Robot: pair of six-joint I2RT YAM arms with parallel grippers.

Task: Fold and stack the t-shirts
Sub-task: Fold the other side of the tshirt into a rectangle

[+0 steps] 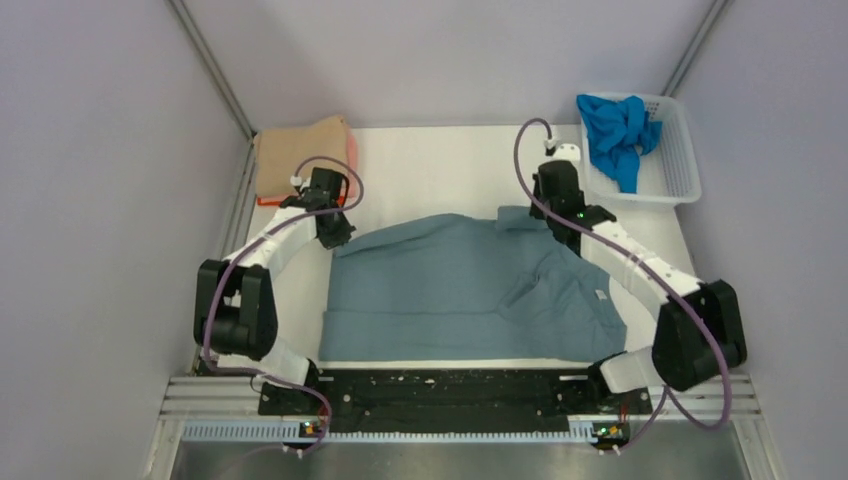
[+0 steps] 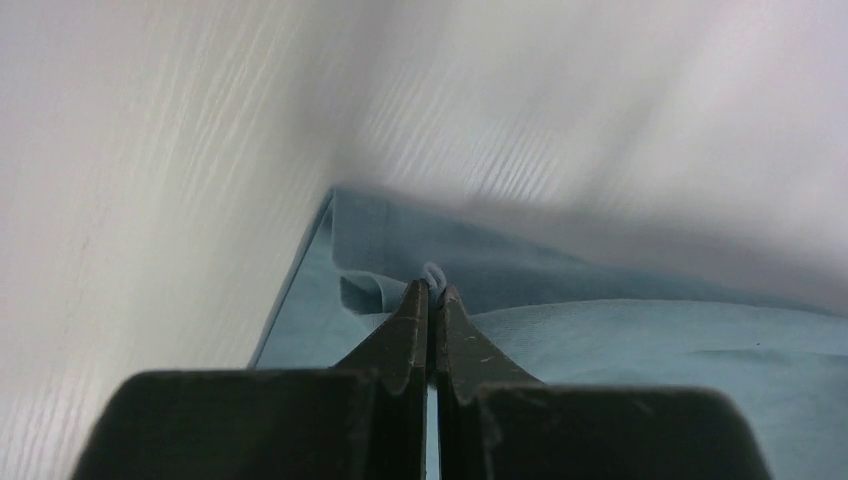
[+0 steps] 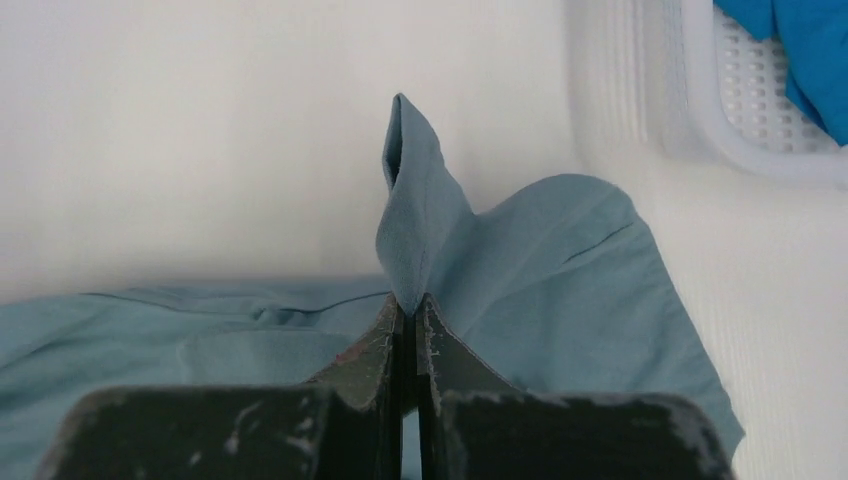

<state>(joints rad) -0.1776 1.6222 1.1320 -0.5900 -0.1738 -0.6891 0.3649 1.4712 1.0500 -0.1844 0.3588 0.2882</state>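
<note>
Closest in, the left gripper was pinched shut on the far-left edge of the dusty grey-blue cloth t-shirt spread between the arms; the right gripper was clamped on its raised far-right fold; a bright blue t-shirt lay crumpled in the white plastic mesh basket.

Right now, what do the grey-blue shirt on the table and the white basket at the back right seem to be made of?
The grey-blue shirt looks like thin matte cloth, probably cotton: it creases and peaks softly where the right gripper pinches it. The white basket looks like rigid moulded plastic, slightly glossy, with a perforated mesh wall.
</note>
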